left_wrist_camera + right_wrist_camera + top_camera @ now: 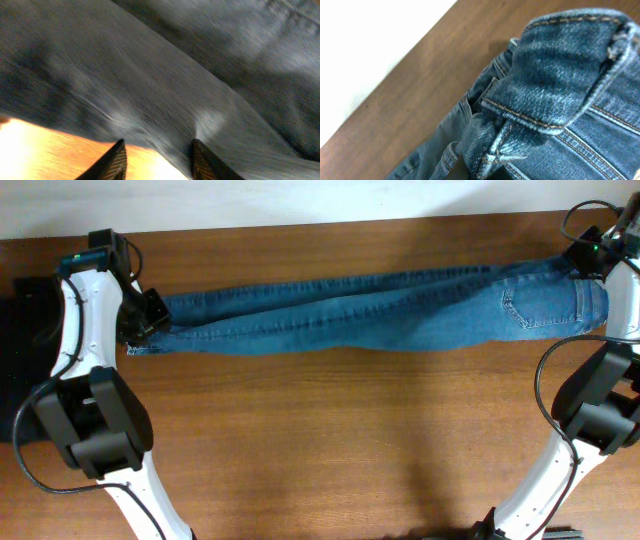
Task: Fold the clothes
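At far left, black pile (28, 310) by L arm (85, 330), jeans (400, 310) across table (350, 440).

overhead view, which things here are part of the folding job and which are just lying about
For the job: jeans; left gripper; right gripper.
Lying about: dark item at the left edge of the table.

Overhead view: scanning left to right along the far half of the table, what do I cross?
Black garment pile → left gripper at the leg hems → jeans, legs first, then seat and waistband → right gripper at the waistband.
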Controlling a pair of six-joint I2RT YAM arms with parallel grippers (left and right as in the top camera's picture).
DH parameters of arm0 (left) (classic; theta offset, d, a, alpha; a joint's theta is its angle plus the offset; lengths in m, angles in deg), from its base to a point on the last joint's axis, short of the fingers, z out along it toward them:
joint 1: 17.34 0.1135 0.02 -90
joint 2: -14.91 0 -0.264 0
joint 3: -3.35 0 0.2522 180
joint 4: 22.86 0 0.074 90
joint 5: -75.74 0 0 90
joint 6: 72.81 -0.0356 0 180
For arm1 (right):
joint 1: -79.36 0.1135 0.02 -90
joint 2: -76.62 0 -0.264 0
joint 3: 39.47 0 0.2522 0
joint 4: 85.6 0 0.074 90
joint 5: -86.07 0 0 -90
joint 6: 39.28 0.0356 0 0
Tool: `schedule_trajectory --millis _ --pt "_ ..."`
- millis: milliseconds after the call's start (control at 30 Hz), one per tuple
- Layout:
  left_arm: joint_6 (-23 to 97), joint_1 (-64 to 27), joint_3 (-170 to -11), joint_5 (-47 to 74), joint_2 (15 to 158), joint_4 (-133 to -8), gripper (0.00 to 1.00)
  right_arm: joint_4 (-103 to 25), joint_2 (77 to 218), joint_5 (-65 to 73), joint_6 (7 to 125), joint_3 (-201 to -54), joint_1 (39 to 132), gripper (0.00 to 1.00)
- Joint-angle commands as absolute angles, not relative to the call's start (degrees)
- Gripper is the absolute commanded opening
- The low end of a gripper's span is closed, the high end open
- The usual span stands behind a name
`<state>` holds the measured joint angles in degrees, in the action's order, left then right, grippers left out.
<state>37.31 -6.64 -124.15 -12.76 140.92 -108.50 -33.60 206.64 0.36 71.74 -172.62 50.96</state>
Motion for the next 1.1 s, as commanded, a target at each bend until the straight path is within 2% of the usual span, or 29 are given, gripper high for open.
schedule_trajectory --millis 0,133,167,200,267,333,367,433,467,500,633,833,1067 --pt "36.7 -5.8 -125.5 -15.8 141.3 -107.3 0.44 -35.9 206.6 -3.1 72.2 -174.3 49.9 0.04" --pt "33.8 -5.9 -125.6 -15.6 141.3 -103.8 0.45 -38.1 207.1 -3.0 72.0 -174.3 50.3 0.04" --pt "33.0 -6.1 -125.6 -15.6 141.3 -103.1 0.48 -38.6 207.2 -2.5 72.0 -174.3 50.4 0.05" --pt "32.5 -6.2 -125.7 -15.6 141.3 -102.4 0.52 -39.0 207.3 -2.0 72.0 -174.3 50.5 0.07" --pt "32.0 -6.6 -125.8 -15.6 141.3 -101.2 0.59 -39.7 207.6 -1.3 72.0 -174.3 50.9 0.21" --pt "31.7 -6.9 -126.3 -15.6 141.3 -100.3 0.64 -40.5 207.8 -1.2 72.0 -174.3 51.3 0.29" --pt "31.6 -7.0 -126.6 -15.6 141.3 -100.0 0.65 -40.8 207.8 -1.1 71.9 -174.3 51.5 0.41" --pt "31.3 -7.1 -127.5 -15.5 141.3 -99.6 0.65 -41.5 208.1 -1.0 70.5 -174.3 52.0 0.76" --pt "30.9 -7.2 -128.1 -15.5 141.3 -99.6 0.66 -41.8 208.2 -1.0 69.9 -174.3 52.2 0.90" --pt "30.3 -7.3 -128.8 -15.5 141.3 -99.6 0.68 -42.1 208.3 -1.0 69.1 -174.3 52.4 0.99" --pt "28.3 -7.8 -133.2 -13.3 141.1 -100.9 0.70 -43.4 208.4 0.5 66.3 -174.3 53.2 0.99" --pt "28.2 -9.8 -144.8 -7.4 141.0 -106.2 0.76 -44.1 208.4 11.8 63.0 -174.3 53.6 0.99" --pt "28.2 -15.5 -153.7 -6.5 141.0 -120.6 0.75 -30.6 208.2 14.5 61.9 -174.3 53.5 1.00"
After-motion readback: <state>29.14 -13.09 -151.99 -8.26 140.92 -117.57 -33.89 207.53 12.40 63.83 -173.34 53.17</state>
